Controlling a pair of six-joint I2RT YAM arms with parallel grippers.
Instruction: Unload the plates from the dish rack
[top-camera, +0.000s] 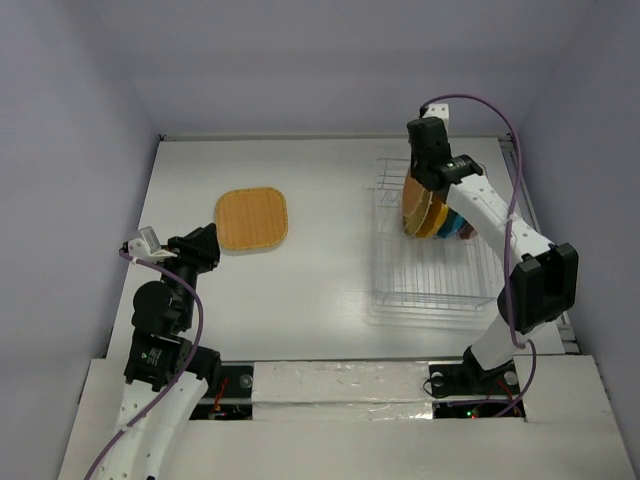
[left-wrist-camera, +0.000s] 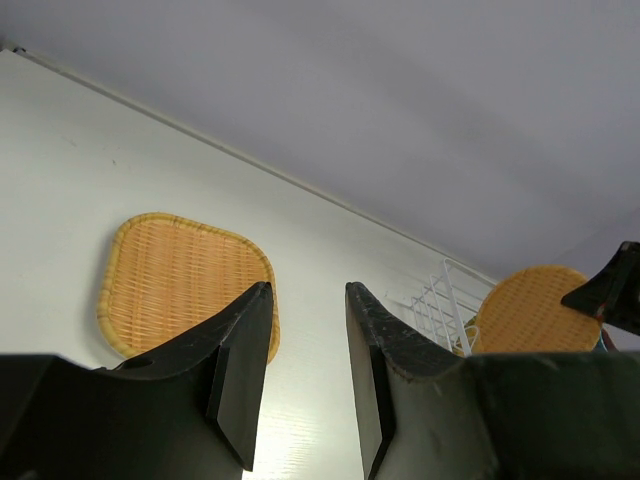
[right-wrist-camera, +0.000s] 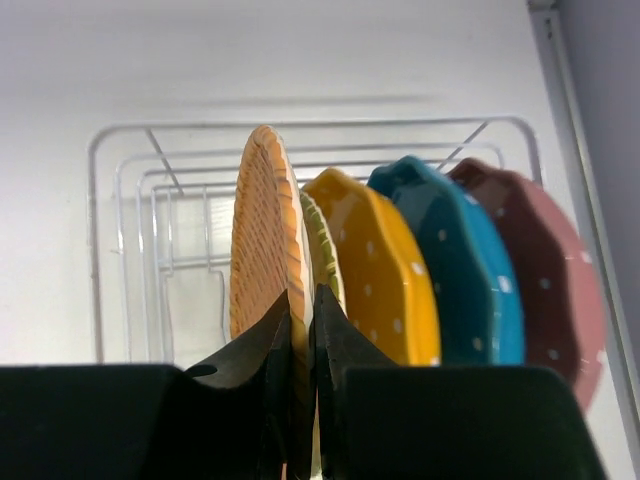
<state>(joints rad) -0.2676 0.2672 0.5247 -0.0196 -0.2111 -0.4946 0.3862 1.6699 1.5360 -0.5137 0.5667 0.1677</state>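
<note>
One plate out, the next gripped in the rack

Nearest, the left claw (left-wrist-camera: 307, 292) hangs released and empty over the worktop (top-camera: 330, 250), just short of the orange-tan square plate (left-wrist-camera: 180, 280), which lies flat and already unloaded. Farther off, in the clear dish rack (top-camera: 425, 285), the right claw (right-wrist-camera: 303, 300) is clenched on the rim of the woven round plate (right-wrist-camera: 262, 230). That plate stands on edge, close-packed beside the dotted yellow plate (right-wrist-camera: 385, 270), blue plate (right-wrist-camera: 460, 260) and dotted pink plate (right-wrist-camera: 545, 270). The next move probably calls for a straight lift clear of the ribs without dragging its neighbours.

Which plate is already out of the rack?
The orange-tan woven rounded-square plate, lying flat on the table left of the dish rack; the others stand upright in it.
</note>
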